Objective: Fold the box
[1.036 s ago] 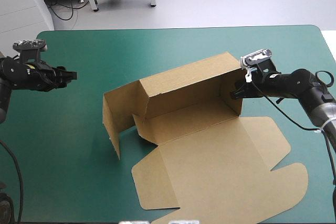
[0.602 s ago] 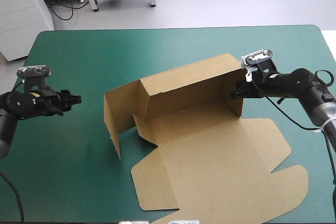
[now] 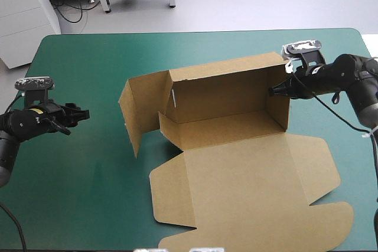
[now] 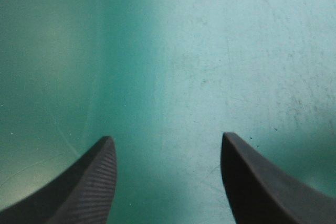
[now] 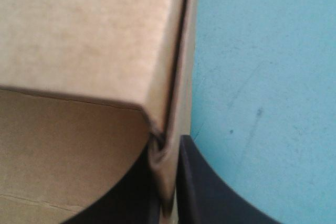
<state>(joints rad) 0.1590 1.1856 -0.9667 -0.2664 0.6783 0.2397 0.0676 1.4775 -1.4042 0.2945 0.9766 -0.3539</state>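
Your right gripper [image 3: 273, 91] is pinched tight on the top edge of the brown box's [image 3: 236, 169] right end wall, while your left gripper [image 3: 84, 113], fingers spread and holding nothing, hovers over bare teal-green table [image 3: 82, 199], well apart from the box's open left flap.

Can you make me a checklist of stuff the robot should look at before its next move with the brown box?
1. Right hand gripping the box: ok, the right end wall sits pinched between its fingers.
2. Left hand ready to grab: ok, it is open.
3. Left hand at the box: not ok, it hangs over bare teal-green cover, apart from the left flap.
4. Left flap tucked in: not ok, it stands swung outward.
5. Back wall raised: ok, it stands upright.
6. Lid out of the way: ok, it lies flat toward the table's near edge.
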